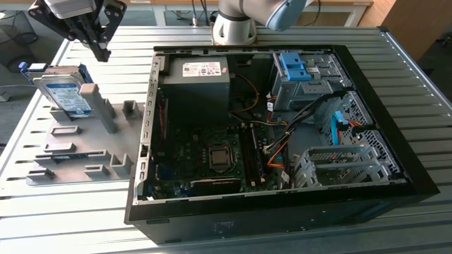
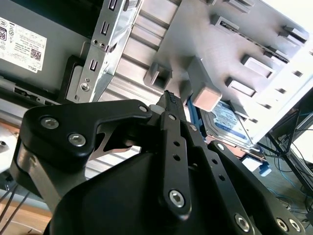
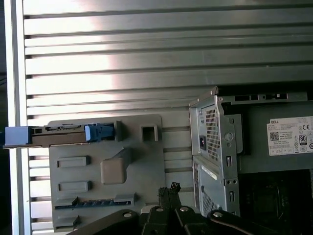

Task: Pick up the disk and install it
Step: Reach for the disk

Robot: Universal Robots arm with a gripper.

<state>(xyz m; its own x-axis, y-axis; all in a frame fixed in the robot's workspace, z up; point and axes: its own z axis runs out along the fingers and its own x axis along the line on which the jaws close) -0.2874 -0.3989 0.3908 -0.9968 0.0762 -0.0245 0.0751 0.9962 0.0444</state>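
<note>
The disk [image 1: 65,94] is a silver drive with a white-and-blue label and blue side rails. It stands on edge, leaning in a slot of the grey fixture plate [image 1: 88,151] at the exterior view's left. In the first wrist view the disk [image 3: 61,135] shows edge-on, and in the second wrist view its label [image 2: 229,121] peeks out behind a grey post. My gripper [image 1: 103,53] hangs above and just behind the disk, apart from it. Its fingertips [image 3: 168,189] are pressed together and hold nothing; in the second wrist view the gripper [image 2: 169,97] also looks shut.
An open black computer case [image 1: 282,211] lies at the centre and right, with a grey power supply box [image 1: 201,79], a motherboard, cables and a blue bracket [image 1: 297,66] at a drive bay. The fixture plate carries several grey posts [image 1: 106,114]. All rests on a ribbed metal table [image 1: 78,217].
</note>
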